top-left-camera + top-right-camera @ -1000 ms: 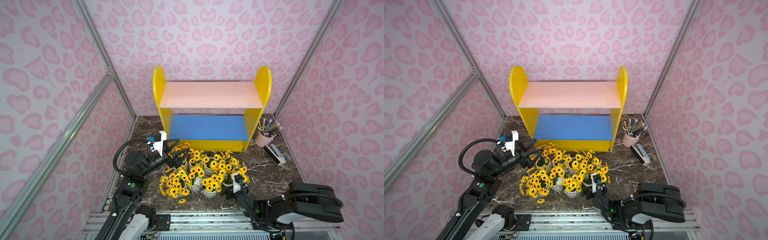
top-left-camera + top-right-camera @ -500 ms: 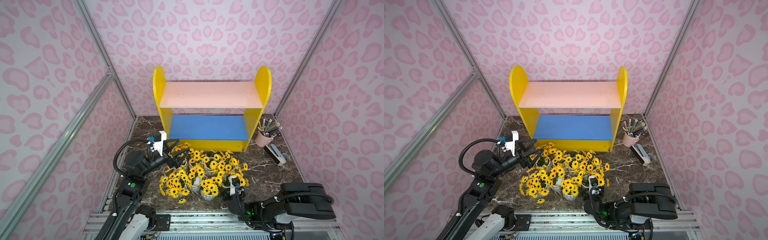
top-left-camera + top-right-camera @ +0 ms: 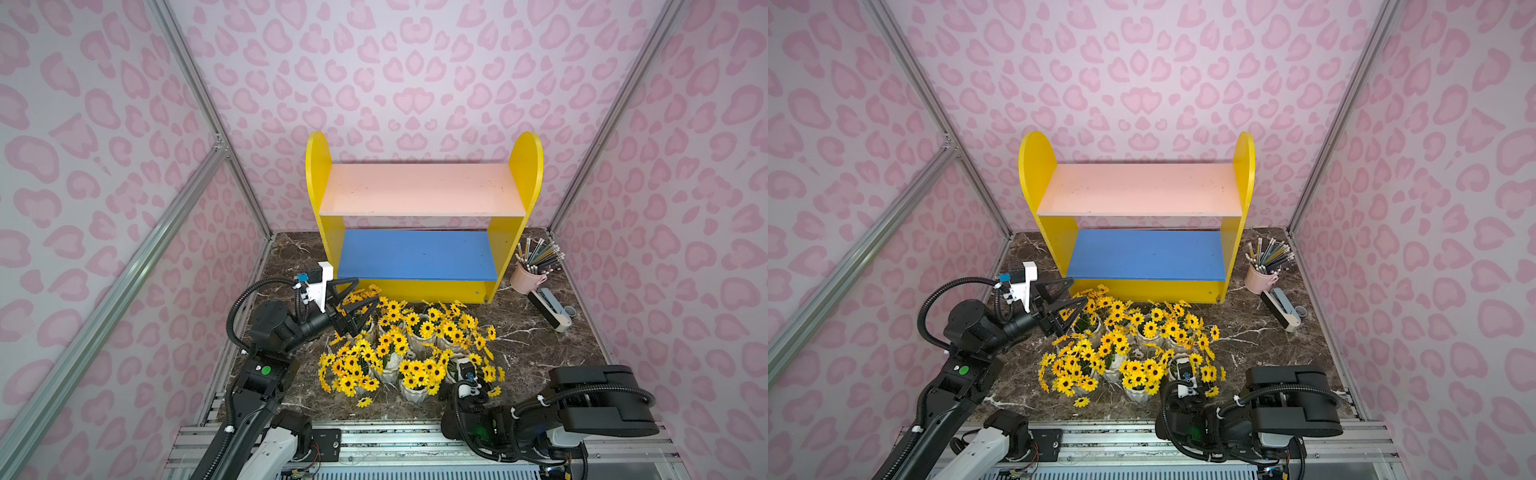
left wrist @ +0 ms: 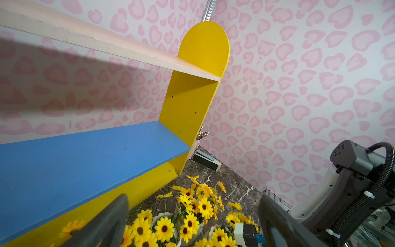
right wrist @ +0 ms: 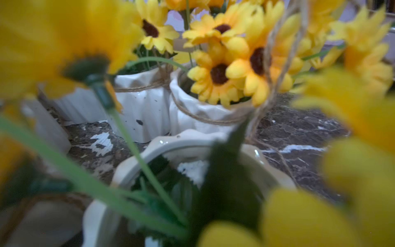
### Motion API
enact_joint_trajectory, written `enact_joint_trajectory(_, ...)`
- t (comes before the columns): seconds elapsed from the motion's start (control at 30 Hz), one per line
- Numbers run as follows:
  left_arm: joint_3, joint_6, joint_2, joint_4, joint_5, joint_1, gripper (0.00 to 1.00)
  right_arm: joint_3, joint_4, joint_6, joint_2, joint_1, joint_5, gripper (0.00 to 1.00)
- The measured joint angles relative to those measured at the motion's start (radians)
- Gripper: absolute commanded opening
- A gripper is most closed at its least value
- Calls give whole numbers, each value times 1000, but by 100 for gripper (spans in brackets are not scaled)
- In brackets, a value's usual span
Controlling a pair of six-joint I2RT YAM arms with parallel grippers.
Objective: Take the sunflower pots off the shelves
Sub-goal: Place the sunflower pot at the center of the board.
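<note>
Though off bare shelves [image 3: 419, 189] and bunched on table [image 3: 540, 345] in front, note pots [image 3: 399, 353] flanked: left gripper [image 3: 368, 291] wide at far-left edge, right gripper [image 3: 465, 368] nearer, buried in near-right blooms, jaws unreadable.

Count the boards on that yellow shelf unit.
2: a pink board on top and a blue board below it. Both show fully, so none seems hidden.
</note>
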Motion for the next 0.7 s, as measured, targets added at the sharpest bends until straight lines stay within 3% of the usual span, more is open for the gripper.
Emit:
enact_joint_trajectory(0.2, 0, 0, 6, 7, 3, 0, 97, 51, -198, 149, 5, 24, 31, 99)
enact_joint_trajectory(0.7, 0, -7, 8, 23, 4, 0, 97, 4, -196, 48, -106, 32, -34, 99)
